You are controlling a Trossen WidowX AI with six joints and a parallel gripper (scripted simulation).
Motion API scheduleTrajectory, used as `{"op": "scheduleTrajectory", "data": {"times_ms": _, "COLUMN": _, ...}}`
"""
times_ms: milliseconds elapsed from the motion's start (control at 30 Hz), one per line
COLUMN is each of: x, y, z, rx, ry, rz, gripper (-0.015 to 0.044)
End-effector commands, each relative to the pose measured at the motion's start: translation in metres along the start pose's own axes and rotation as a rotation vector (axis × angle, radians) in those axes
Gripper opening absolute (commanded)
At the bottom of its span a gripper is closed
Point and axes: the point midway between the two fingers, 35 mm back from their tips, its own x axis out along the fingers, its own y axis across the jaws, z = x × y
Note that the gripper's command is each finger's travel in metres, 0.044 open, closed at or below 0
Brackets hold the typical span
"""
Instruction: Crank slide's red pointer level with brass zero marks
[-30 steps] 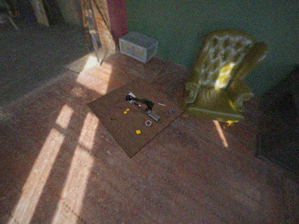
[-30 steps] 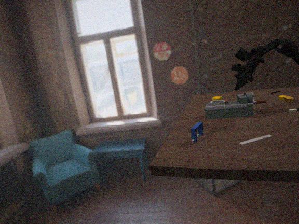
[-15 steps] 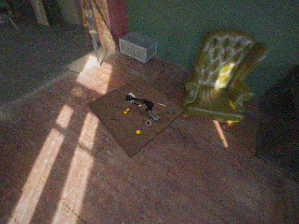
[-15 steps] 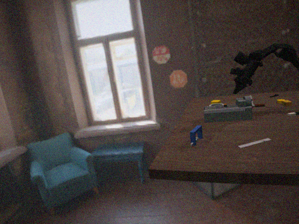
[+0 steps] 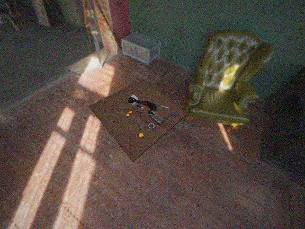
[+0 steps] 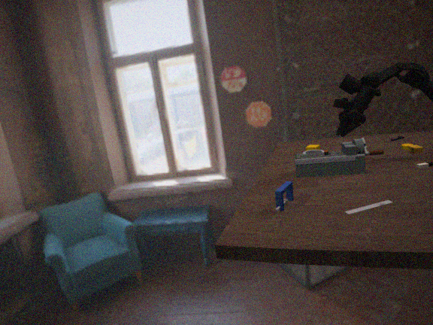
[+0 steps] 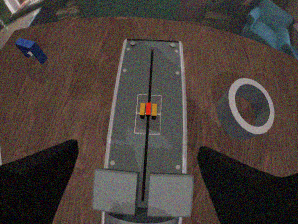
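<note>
A teal armchair (image 6: 88,244) (image 7: 272,25) sits at the far left of the exterior view, below a tall window (image 6: 161,113) and next to a small blue table (image 6: 171,218). Two round signs, one red and white (image 6: 234,78) and one orange (image 6: 258,113), mark the wall to the right. On the brown tabletop (image 5: 124,138) (image 6: 319,233) (image 7: 70,100), a blue bracket (image 5: 173,114) (image 6: 283,188) (image 7: 31,50) stands near the grey crank machine (image 5: 158,120) (image 6: 331,166) (image 7: 127,150), with a white-rimmed ring (image 5: 149,125) (image 6: 313,151) (image 7: 245,81) and a yellow block (image 5: 141,134) (image 6: 313,147) beyond it. Seen from the wrist, the slide's red pointer (image 7: 148,108) sits between the two brass zero marks (image 7: 142,109) (image 7: 154,109), seemingly about level; an exact match cannot be confirmed. A pale strip (image 5: 164,106) (image 6: 368,207) lies flat in front of the machine. Above the machine's right end hangs the black gripper (image 5: 152,112) (image 6: 340,118) (image 7: 139,151), fingers wide apart and gripping nothing, clear of the brown crank handle (image 6: 376,153) jutting out at that end. Farther right rest a small dark piece (image 5: 115,122) (image 6: 397,138) and yellow pieces (image 5: 127,115) (image 6: 412,147).
</note>
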Motion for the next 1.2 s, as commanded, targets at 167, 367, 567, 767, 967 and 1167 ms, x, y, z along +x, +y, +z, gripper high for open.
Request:
{"op": "scheduleTrajectory", "data": {"times_ms": 167, "x": 0.0000, "y": -0.0001, "z": 0.0000, "rx": 0.000, "ry": 0.000, "rz": -0.001, "gripper": 0.0256}}
{"op": "scheduleTrajectory", "data": {"times_ms": 367, "x": 0.0000, "y": -0.0001, "z": 0.0000, "rx": 0.000, "ry": 0.000, "rz": -0.001, "gripper": 0.0099}}
{"op": "scheduleTrajectory", "data": {"times_ms": 567, "x": 0.0000, "y": -0.0001, "z": 0.0000, "rx": 0.000, "ry": 0.000, "rz": -0.001, "gripper": 0.0000}}
{"op": "scheduleTrajectory", "data": {"times_ms": 767, "x": 0.0000, "y": -0.0001, "z": 0.0000, "rx": 0.000, "ry": 0.000, "rz": -0.001, "gripper": 0.0000}}
{"op": "scheduleTrajectory", "data": {"times_ms": 967, "x": 0.0000, "y": 0.0000, "z": 0.0000, "rx": 0.000, "ry": 0.000, "rz": 0.000, "gripper": 0.0000}}
{"op": "scheduleTrajectory", "data": {"times_ms": 1167, "x": 0.0000, "y": 0.0000, "z": 0.0000, "rx": 0.000, "ry": 0.000, "rz": 0.000, "gripper": 0.0053}}
